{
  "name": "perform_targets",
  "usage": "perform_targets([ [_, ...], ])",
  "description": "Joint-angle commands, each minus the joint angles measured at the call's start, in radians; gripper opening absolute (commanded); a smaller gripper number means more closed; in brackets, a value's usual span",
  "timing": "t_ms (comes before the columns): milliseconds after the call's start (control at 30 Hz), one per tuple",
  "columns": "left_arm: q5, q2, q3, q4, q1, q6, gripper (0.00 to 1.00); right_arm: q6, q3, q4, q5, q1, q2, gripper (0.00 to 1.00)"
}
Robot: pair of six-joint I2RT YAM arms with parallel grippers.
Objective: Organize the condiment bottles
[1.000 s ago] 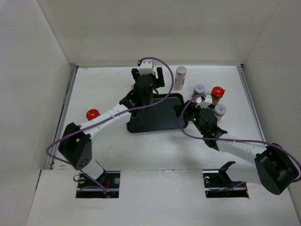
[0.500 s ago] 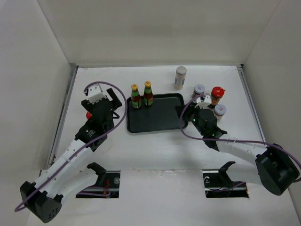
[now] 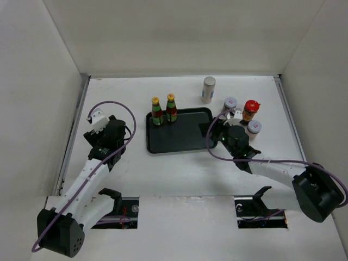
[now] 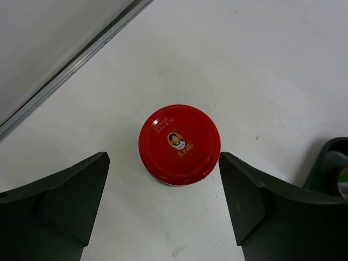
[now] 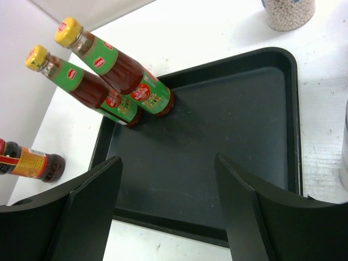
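Observation:
Two slim yellow-capped sauce bottles stand at the back left of the black tray; they also show in the right wrist view. My left gripper is open, left of the tray, directly above a red-lidded jar that sits between its fingers without touching. The top view hides this jar. My right gripper is open and empty over the tray's near right edge. A second red-lidded jar and two grey-lidded shakers stand right of the tray.
A taller white shaker jar stands behind the tray's right corner, also in the right wrist view. A metal rail runs along the table's left edge near the left jar. White walls enclose the table.
My left arm has drawn back from the two sauce bottles, leaving them upright in the tray, and swung left to sit over the red-lidded jar. The right arm has barely moved.

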Motion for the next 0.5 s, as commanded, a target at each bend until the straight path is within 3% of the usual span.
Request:
perform_targets([
  [0, 0.017, 0.021, -0.018, 0.070, 0.028, -0.014, 0.82, -0.008, 0.046, 0.037, -0.018, 0.019, 0.008, 0.76],
  [467, 0.119, 0.204, -0.029, 0.221, 0.096, -0.005, 0.82, -0.011, 0.052, 0.037, -0.032, 0.022, 0.013, 0.77],
])
